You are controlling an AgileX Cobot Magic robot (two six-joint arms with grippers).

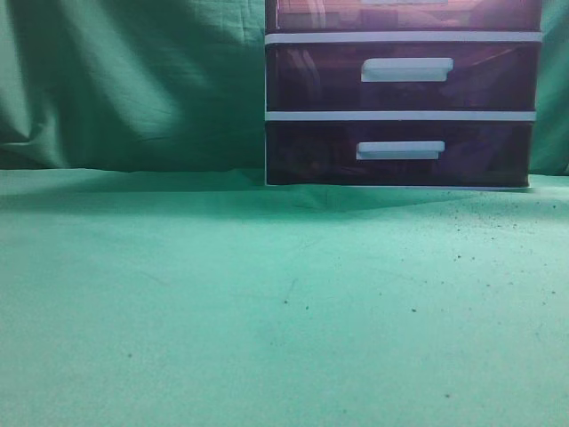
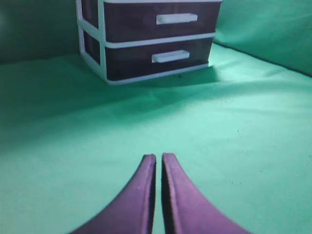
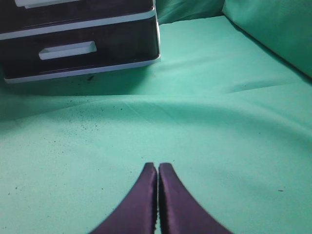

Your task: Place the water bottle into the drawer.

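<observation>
- The water bottle shows in none of the three views, so its place cannot be told; a search that sweeps an arm blindly could knock it over or roll it away.
- The drawer (image 1: 404, 13), the uppermost and lighter one of the white-framed drawer unit (image 1: 400, 116), appears only as a strip at the top edge of the exterior view, and both wrist views cut it off above the unit's two darker drawers. Whether it is open or pushed in cannot be told, and a bottle brought to a closed front would simply strike it.
- The left gripper (image 2: 159, 158) hangs over the green worktop (image 1: 222, 311) in front of the unit, its fingers (image 2: 141, 195) pressed together with only a hairline gap and nothing between them.
- The right gripper (image 3: 157, 166) also hangs over the worktop in front of the unit, its fingers (image 3: 178, 204) likewise clenched on nothing.
- With both pairs closed, a descent on the bottle before they part would push it rather than take it.
- The unit looks light and stands loose on the cloth; a pull on the top drawer could drag or tip the whole unit unless the other arm steadies it.
- The cloth lies in soft folds in front of the unit, so a bottle stood there may topple.
</observation>
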